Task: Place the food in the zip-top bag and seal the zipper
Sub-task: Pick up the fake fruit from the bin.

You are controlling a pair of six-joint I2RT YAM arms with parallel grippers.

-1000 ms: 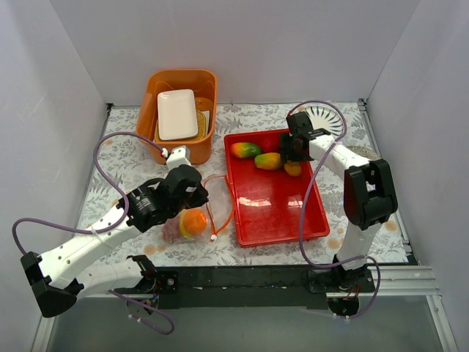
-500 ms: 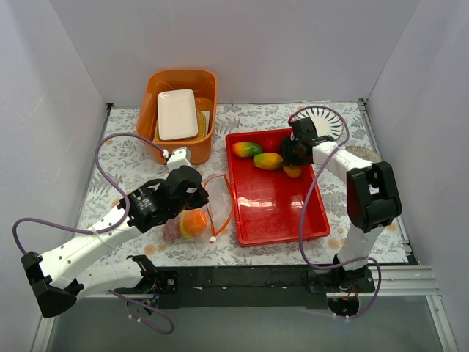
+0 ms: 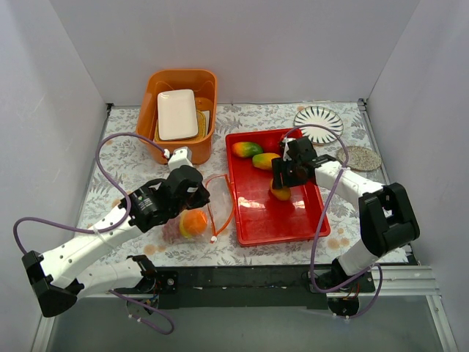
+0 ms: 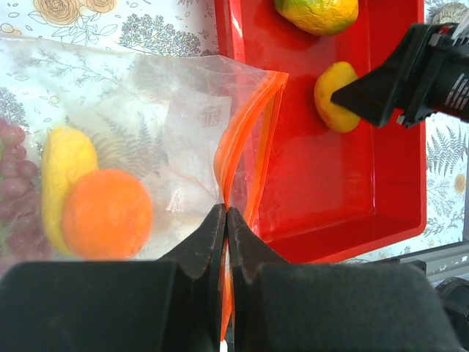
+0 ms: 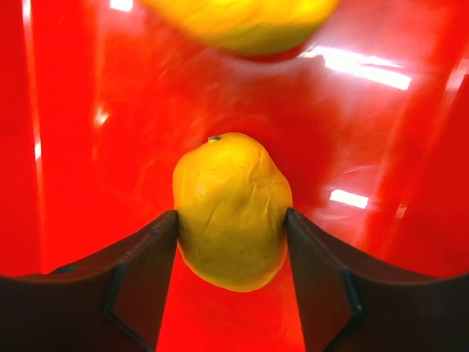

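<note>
The clear zip-top bag (image 4: 168,139) lies left of the red tray (image 3: 304,216), its orange-red zipper (image 4: 253,117) facing the tray. My left gripper (image 4: 226,214) is shut on the zipper strip and holds the mouth up. Inside the bag lie an orange (image 4: 106,213), a yellow piece (image 4: 62,158) and dark red grapes (image 4: 15,172). My right gripper (image 5: 231,220) is shut on a yellow fruit (image 5: 231,209) over the tray; it also shows in the top view (image 3: 281,192). Two mangoes (image 3: 246,149) (image 3: 265,160) lie at the tray's far end.
An orange basket (image 3: 150,99) holding a white dish (image 3: 177,114) stands at the back left. A striped plate (image 3: 318,117) and a speckled coaster (image 3: 360,158) lie at the back right. White walls enclose the table.
My right gripper has closed on the yellow fruit and carried it from the tray's far right corner toward the tray's middle, nearer the bag. The left arm has not moved.
</note>
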